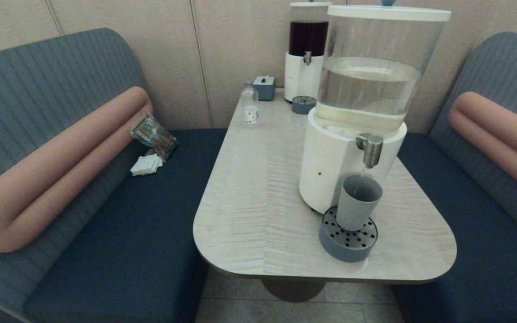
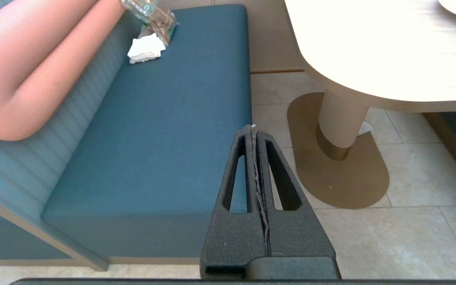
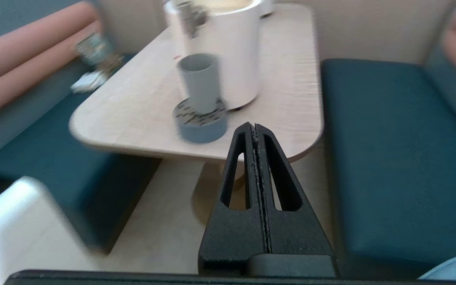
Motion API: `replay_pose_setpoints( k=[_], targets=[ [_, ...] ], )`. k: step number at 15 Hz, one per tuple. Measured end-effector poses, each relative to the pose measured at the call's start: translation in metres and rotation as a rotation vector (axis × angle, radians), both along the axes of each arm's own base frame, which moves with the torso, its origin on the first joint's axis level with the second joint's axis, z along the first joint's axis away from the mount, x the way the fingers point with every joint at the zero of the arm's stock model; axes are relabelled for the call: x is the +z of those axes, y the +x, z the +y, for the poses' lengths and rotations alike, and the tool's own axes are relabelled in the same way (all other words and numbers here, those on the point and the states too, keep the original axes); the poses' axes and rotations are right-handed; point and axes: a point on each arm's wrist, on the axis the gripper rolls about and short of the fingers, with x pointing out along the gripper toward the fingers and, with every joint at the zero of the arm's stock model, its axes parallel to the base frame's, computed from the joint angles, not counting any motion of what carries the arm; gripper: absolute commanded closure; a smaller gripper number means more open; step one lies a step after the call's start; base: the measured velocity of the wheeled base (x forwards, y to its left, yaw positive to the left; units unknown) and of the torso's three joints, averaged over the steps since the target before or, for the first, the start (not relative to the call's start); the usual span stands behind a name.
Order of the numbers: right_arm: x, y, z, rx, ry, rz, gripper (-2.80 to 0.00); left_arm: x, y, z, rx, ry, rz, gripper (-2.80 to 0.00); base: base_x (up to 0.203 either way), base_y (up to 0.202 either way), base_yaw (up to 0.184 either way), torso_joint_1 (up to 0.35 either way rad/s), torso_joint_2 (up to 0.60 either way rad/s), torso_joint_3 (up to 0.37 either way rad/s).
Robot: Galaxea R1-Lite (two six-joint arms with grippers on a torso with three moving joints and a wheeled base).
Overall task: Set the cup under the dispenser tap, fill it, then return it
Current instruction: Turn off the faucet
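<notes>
The grey-blue cup (image 1: 358, 201) stands upright on the round perforated drip tray (image 1: 347, 244), right below the steel dispenser tap (image 1: 370, 148) of the large white-based dispenser (image 1: 352, 148). A thin thread of liquid falls from the tap into the cup. The right wrist view also shows the cup (image 3: 198, 82) on the tray (image 3: 201, 122). My right gripper (image 3: 255, 126) is shut and empty, held low off the table's near edge. My left gripper (image 2: 253, 127) is shut and empty, parked low over the floor beside the left bench. Neither arm appears in the head view.
The table (image 1: 258, 188) also holds a small clear bottle (image 1: 250, 106), a grey-blue box (image 1: 264, 87), and a dark-red-liquid dispenser (image 1: 305, 54) with its own small tray (image 1: 304, 104). Blue benches flank the table; a snack bag (image 1: 153, 133) and napkins (image 1: 146, 164) lie on the left one.
</notes>
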Motion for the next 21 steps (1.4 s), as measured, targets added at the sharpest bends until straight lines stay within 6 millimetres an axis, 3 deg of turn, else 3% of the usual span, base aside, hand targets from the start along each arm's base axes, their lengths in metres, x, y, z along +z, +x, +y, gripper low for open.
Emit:
replay_pose_setpoints(
  k=[3, 6, 8, 14, 21],
  targets=[
    [-0.021, 0.036, -0.001, -0.067, -0.005, 0.018, 0.0, 0.0, 0.0, 0.0, 0.0, 0.0, 0.0, 0.0, 0.0, 0.0, 0.0, 0.0, 0.0, 0.0],
    [-0.061, 0.083, -0.003, -0.145, -0.075, 0.027, 0.0, 0.0, 0.0, 0.0, 0.0, 0.0, 0.0, 0.0, 0.0, 0.0, 0.0, 0.0, 0.0, 0.0],
    [-0.083, 0.1, -0.003, -0.186, -0.115, 0.004, 0.0, 0.0, 0.0, 0.0, 0.0, 0.0, 0.0, 0.0, 0.0, 0.0, 0.0, 0.0, 0.0, 0.0],
    [-0.119, 0.114, -0.003, -0.147, -0.099, 0.106, 0.0, 0.0, 0.0, 0.0, 0.0, 0.0, 0.001, 0.0, 0.0, 0.0, 0.0, 0.0, 0.0, 0.0],
    [-0.12, 0.115, -0.003, -0.145, -0.068, 0.118, 0.0, 0.0, 0.0, 0.0, 0.0, 0.0, 0.0, 0.0, 0.0, 0.0, 0.0, 0.0, 0.0, 0.0]
  ],
)
